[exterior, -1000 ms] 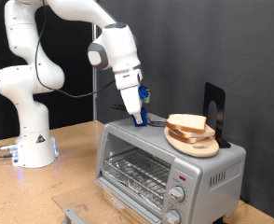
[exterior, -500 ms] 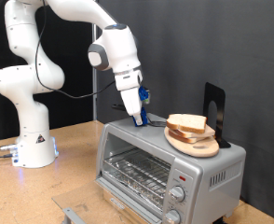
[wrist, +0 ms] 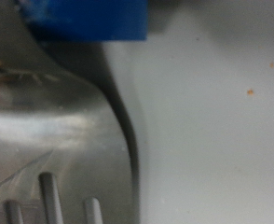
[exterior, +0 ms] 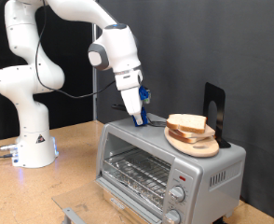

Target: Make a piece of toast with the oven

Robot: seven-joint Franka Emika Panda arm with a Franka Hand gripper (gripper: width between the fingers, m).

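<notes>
Toast (exterior: 186, 123) sits on a round wooden plate (exterior: 195, 143) on top of the oven (exterior: 165, 168), just off to the side of my gripper (exterior: 138, 119), toward the exterior view's right, and not in my grasp. My gripper is down on the oven's top, near its back edge, fingertips at or touching the silver surface beside a small blue piece (exterior: 144, 94) on my hand. Nothing has shifted over the last second: my arm is in the same pose, the bread and plate lie exactly where they were, and the oven door is open as before, with the wire rack (exterior: 137, 174) bare inside. I take that to mean I am paused rather than moving the task along; the bread has not gone in. Whether my fingers are spread or closed I cannot tell, since the wrist view is pressed close to blurred metal (wrist: 53, 131) and pale wall, and the exterior view hides the tips. Both knobs (exterior: 175, 194) show at the front corner.
</notes>
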